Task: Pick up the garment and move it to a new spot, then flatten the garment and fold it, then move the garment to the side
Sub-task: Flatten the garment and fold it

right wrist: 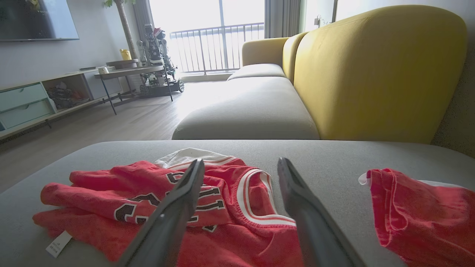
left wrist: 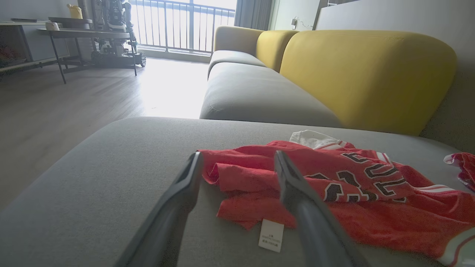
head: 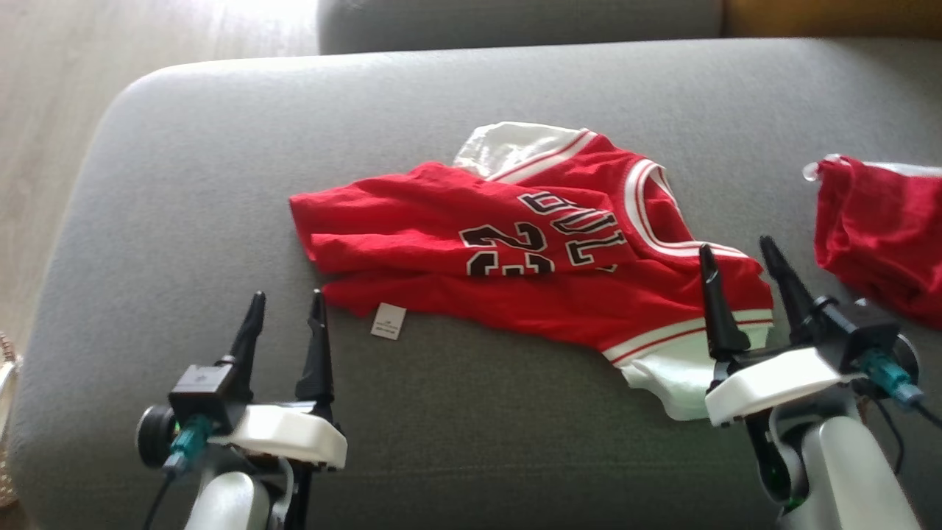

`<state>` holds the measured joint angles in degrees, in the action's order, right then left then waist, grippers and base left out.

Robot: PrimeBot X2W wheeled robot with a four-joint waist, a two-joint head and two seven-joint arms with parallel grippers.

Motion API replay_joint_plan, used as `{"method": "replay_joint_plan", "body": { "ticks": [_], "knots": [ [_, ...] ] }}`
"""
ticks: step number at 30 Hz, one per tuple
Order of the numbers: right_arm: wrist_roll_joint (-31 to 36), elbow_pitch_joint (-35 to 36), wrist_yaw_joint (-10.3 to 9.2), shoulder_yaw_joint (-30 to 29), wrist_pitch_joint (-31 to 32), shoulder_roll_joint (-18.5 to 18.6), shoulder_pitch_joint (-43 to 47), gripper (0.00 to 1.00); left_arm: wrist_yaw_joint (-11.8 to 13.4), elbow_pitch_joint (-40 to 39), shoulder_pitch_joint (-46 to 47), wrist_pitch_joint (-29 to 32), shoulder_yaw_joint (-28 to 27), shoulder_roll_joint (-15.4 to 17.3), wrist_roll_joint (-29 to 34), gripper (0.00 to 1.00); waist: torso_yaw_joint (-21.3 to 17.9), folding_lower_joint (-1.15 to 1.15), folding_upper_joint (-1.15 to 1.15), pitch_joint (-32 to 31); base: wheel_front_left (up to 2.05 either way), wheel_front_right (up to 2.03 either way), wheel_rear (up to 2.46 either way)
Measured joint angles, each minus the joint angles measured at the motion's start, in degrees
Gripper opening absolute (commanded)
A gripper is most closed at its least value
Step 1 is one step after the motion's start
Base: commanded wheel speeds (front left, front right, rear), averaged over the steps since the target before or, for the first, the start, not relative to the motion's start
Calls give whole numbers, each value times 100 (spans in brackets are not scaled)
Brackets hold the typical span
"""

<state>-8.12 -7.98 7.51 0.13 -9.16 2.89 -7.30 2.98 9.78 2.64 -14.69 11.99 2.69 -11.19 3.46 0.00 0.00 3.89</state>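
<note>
The garment (head: pixel 530 265) is a red jersey with white trim and black lettering, lying loosely folded and wrinkled on the grey sofa seat (head: pixel 456 96). A white tag (head: pixel 388 322) pokes from its near left edge. My left gripper (head: pixel 287 303) hovers open just in front of the jersey's left end, nothing between its fingers. My right gripper (head: pixel 739 249) is open over the jersey's right end, near the white-trimmed collar. The left wrist view shows the jersey (left wrist: pixel 334 189) and its tag (left wrist: pixel 271 235) beyond the spread fingers; the right wrist view shows the collar (right wrist: pixel 256 196) between them.
A second red garment (head: pixel 879 232) lies bunched at the seat's right edge, also seen as a red bundle (right wrist: pixel 419 211) in the right wrist view. Yellow backrests (right wrist: pixel 378 70) rise behind the seat. Wooden floor (head: pixel 66 88) lies off the seat's left edge.
</note>
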Motion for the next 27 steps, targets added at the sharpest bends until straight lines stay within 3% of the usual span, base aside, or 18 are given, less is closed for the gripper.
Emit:
{"method": "replay_joint_plan", "body": {
  "ticks": [6, 15, 27],
  "knots": [
    [0, 105, 0, 55, -1, -1, 15, 100, -101, 684, 124, 0, 204, 0, -165, 100, -207, 0, 0, 217, 0, 0, 0],
    [56, 130, 0, -53, -44, 0, -57, 100, 197, 1726, 954, 4, 242, -7, -301, 100, -477, 0, 0, 620, 0, 0, 0],
    [110, 25, 0, -186, -52, 0, -272, 100, 205, 2337, 1446, 4, 176, -25, -312, 100, -625, 0, 0, 959, 0, 0, 0]
  ]
}}
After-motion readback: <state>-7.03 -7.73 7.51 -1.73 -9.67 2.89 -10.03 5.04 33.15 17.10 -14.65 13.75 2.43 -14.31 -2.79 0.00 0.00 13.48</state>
